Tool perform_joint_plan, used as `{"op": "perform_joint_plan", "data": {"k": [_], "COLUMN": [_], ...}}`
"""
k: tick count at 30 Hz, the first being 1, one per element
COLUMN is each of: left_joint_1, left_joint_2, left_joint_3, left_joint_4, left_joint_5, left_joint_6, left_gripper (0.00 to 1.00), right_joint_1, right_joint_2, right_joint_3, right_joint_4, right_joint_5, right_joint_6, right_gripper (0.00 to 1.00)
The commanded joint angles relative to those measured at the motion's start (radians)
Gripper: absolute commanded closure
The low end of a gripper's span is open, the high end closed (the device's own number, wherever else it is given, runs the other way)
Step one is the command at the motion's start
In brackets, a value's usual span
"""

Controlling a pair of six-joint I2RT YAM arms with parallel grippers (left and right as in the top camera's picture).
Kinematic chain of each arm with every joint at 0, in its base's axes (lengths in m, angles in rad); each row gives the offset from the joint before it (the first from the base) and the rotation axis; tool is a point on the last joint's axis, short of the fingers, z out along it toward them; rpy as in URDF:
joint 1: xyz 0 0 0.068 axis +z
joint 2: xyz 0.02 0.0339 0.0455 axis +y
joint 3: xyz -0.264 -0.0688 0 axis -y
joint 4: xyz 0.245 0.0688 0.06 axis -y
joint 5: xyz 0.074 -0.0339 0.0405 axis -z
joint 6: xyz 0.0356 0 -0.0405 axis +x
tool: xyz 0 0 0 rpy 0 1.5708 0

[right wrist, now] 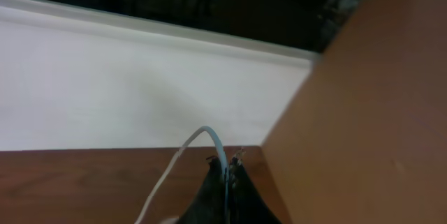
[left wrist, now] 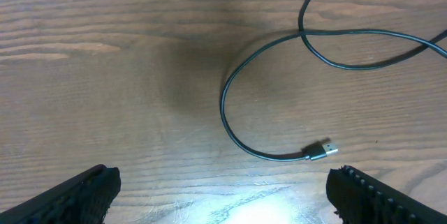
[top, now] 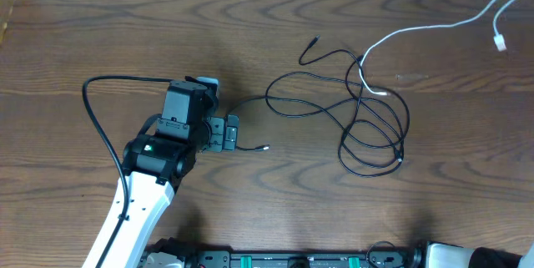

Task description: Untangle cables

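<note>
L arm (top: 150, 155) sits over the left half of the bench (top: 67, 17). The left fingers (top: 227, 133) are spread wide, hold nothing and point toward the right edge. Just to their right the black cable's plug (top: 265, 147) lies flat on the wood, near the tips but not touching. In the wrist view it's ahead of the gap, nearer one tip than the other. From there the black cable (top: 367, 126) curls back and runs into a pile of overlapping loops mid-bench, a bit right of centre. The white cable (top: 417, 30) comes out of the top of that pile and heads for the back right corner, w/ its plug end (top: 501, 44) hanging in the air near the right edge. The right fingers (right wrist: 227, 182) are out of the overhead view. The wrist cam shows them pressed together, pinching the white cable, which arcs up out of the tips. Step in hand looks like R pulling the white cable out of the pile while L stays still. To take the black plug end afterwards, shift L so the plug sits mid-gap. Come down low, since the cord is much thinner than the tips, and close just behind the plug. Then draw toward the left edge slowly, keeping R steady. Stop if the loops cinch rather than slide, as I can't tell which strand lies on top at the crossing.
</note>
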Motion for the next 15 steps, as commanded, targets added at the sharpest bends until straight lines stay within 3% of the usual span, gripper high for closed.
{"op": "perform_joint_plan", "data": {"k": [1,15], "left_joint_1": [0.006,0.006], "left_joint_2": [0.003,0.003], "left_joint_3": [0.003,0.003], "left_joint_4": [-0.001,-0.001], "left_joint_5": [-0.016,-0.016], "left_joint_6": [-0.013,-0.013], "left_gripper": [0.01,0.01], "right_joint_1": [-0.064,-0.285], "right_joint_2": [-0.012,-0.01], "right_joint_3": [0.019,0.019], "right_joint_4": [0.0,0.047], "right_joint_5": [0.031,0.048], "right_joint_6": [0.002,0.049], "right_gripper": [0.99,0.99]}}
